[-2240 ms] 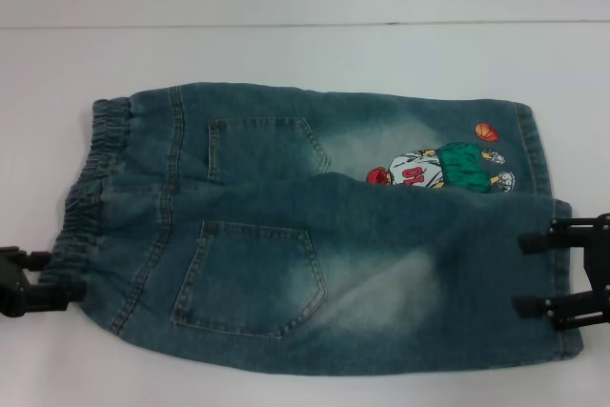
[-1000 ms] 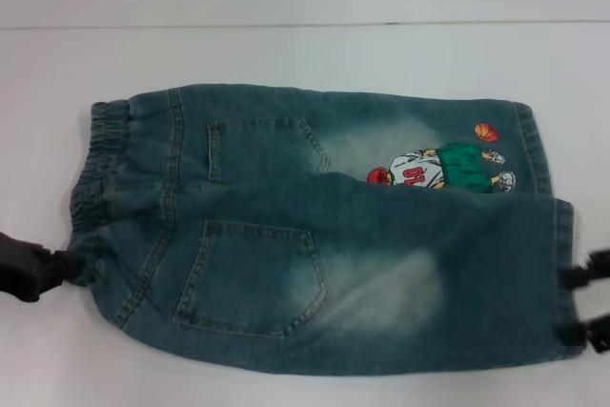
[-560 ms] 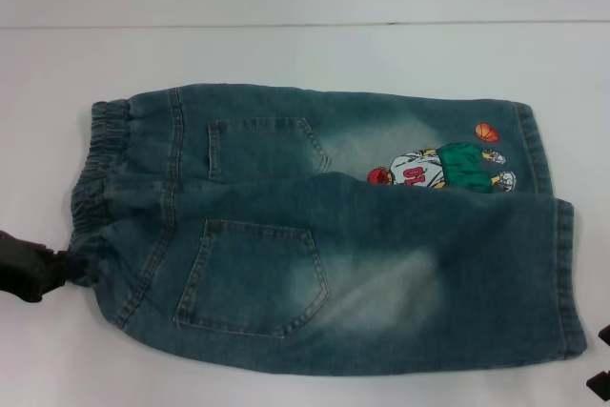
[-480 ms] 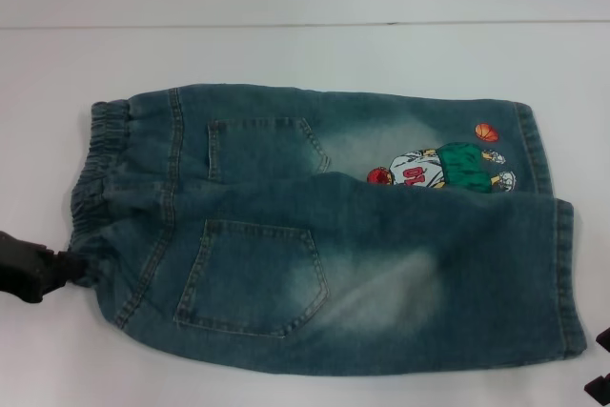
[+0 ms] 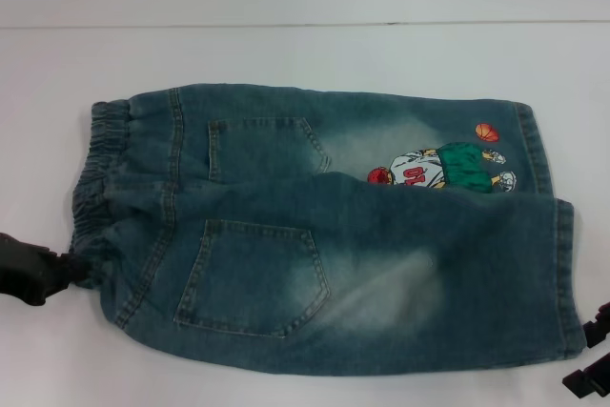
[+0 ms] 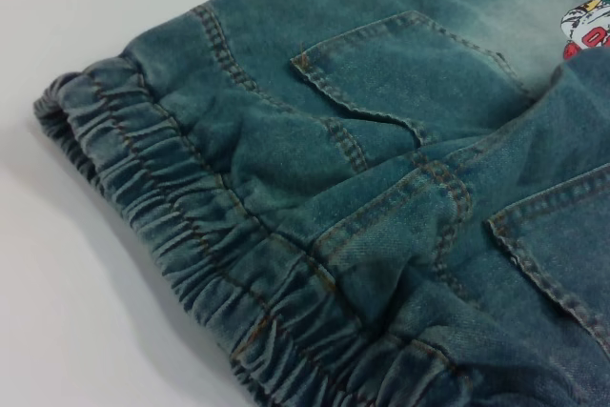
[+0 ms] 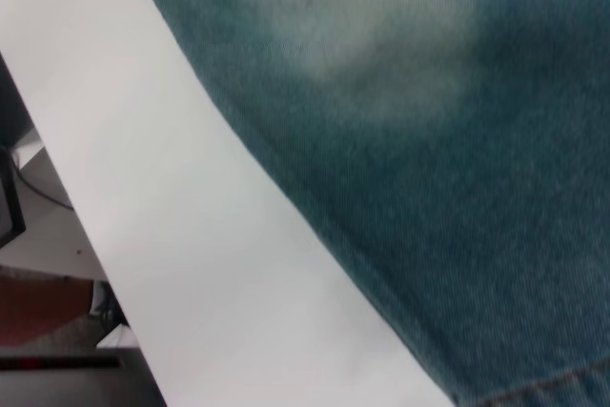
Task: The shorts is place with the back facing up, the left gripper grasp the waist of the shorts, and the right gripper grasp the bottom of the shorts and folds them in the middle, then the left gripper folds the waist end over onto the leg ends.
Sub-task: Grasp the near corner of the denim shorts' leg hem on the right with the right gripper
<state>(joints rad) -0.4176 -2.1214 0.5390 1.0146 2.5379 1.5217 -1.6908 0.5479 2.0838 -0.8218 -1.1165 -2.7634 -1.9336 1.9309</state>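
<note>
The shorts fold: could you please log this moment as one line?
shorts: flat, back up, unfolded | left gripper: at waist near corner | right gripper: beside bottom, not gripping | table: white

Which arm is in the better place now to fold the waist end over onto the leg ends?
Left. The left gripper is at the waist of the shorts; the right gripper sits off the leg ends.

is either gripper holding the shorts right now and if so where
The left gripper looks clamped on the shorts at the near end of the waist. The right gripper sits just off the bottom, holding nothing.
</note>
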